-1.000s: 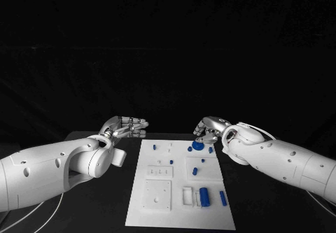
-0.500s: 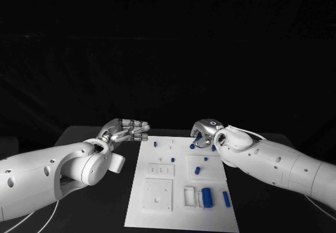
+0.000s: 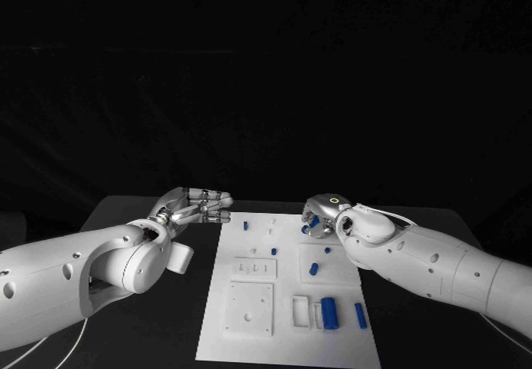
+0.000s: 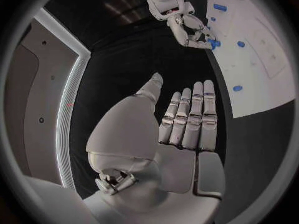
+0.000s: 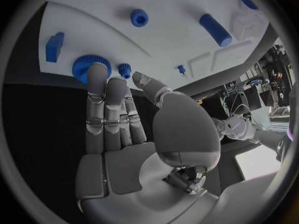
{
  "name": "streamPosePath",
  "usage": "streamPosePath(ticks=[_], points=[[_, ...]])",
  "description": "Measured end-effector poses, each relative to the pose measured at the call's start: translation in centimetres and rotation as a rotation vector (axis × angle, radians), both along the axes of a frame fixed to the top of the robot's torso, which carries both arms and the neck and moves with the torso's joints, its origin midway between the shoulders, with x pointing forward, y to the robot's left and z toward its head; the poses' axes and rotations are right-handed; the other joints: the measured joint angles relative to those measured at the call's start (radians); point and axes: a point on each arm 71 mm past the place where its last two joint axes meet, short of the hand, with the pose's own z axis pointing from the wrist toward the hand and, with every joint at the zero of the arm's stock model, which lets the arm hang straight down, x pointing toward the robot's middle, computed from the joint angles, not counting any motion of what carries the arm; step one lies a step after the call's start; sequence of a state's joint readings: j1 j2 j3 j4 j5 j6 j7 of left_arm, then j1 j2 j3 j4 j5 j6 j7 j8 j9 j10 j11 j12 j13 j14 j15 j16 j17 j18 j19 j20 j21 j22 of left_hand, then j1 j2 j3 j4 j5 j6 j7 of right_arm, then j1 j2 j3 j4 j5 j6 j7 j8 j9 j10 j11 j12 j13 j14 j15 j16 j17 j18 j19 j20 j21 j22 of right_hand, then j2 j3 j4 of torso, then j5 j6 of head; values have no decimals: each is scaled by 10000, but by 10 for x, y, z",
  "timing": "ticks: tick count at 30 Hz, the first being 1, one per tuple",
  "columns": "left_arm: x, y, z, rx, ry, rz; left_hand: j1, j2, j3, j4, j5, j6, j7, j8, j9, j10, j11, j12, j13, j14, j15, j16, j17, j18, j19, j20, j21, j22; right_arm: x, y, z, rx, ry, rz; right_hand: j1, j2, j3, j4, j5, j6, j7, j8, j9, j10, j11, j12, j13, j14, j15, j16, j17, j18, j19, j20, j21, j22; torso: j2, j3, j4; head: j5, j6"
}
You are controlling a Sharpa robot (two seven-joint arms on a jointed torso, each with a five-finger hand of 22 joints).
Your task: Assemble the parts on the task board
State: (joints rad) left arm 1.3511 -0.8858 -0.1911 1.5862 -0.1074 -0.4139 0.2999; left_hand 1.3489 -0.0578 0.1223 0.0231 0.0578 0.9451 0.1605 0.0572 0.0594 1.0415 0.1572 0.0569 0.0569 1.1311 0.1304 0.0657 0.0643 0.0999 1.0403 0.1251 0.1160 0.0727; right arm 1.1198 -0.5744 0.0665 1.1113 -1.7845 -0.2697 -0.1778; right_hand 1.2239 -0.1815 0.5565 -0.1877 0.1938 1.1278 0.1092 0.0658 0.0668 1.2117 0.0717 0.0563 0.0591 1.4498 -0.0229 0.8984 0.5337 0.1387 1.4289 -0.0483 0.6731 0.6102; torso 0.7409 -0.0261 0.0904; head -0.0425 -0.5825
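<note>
The white task board (image 3: 253, 338) lies in the middle of the black table. My right hand (image 3: 324, 213) hangs over the board's far edge. Its fingers are curled, and one fingertip (image 5: 96, 73) touches the rim of a large blue gear (image 5: 79, 67), which is partly hidden under the hand (image 3: 307, 227). Close to the thumb sits a small blue gear (image 5: 124, 70). My left hand (image 3: 195, 204) hovers beside the board's far left corner, fingers straight and holding nothing (image 4: 187, 119). A blue cylinder (image 3: 328, 310) stands in the near right of the board.
Further blue parts sit on the board: a block (image 5: 55, 46), a round piece (image 5: 139, 17), a slim bar (image 3: 360, 314), small pegs (image 3: 245, 227) and an oval piece (image 3: 314, 268). White recessed plates (image 3: 251, 307) take up the board's near left. Bare black table flanks both sides.
My right arm has swung in and its hand has turned over the large gear, covering more of it. The left hand has barely moved.
</note>
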Motion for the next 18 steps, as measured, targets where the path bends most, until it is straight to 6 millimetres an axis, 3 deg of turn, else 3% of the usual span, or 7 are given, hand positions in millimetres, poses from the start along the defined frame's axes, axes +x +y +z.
streamPosePath(ticks=[18], points=[[2,2,0,20,13,30,-23,-23,60,160,0,-119,62,0,-1,-74,1,0,-1,0,0,0,-1,-1,0,0,-1,0,-1,-1,-6,-195,49,-150,0,0,112,-57,-82,-1,1,0,-1,-74,-3,0,-2,-31,29,174,-190,-7,57,56,-463,733,255,-37,69,-3,95]])
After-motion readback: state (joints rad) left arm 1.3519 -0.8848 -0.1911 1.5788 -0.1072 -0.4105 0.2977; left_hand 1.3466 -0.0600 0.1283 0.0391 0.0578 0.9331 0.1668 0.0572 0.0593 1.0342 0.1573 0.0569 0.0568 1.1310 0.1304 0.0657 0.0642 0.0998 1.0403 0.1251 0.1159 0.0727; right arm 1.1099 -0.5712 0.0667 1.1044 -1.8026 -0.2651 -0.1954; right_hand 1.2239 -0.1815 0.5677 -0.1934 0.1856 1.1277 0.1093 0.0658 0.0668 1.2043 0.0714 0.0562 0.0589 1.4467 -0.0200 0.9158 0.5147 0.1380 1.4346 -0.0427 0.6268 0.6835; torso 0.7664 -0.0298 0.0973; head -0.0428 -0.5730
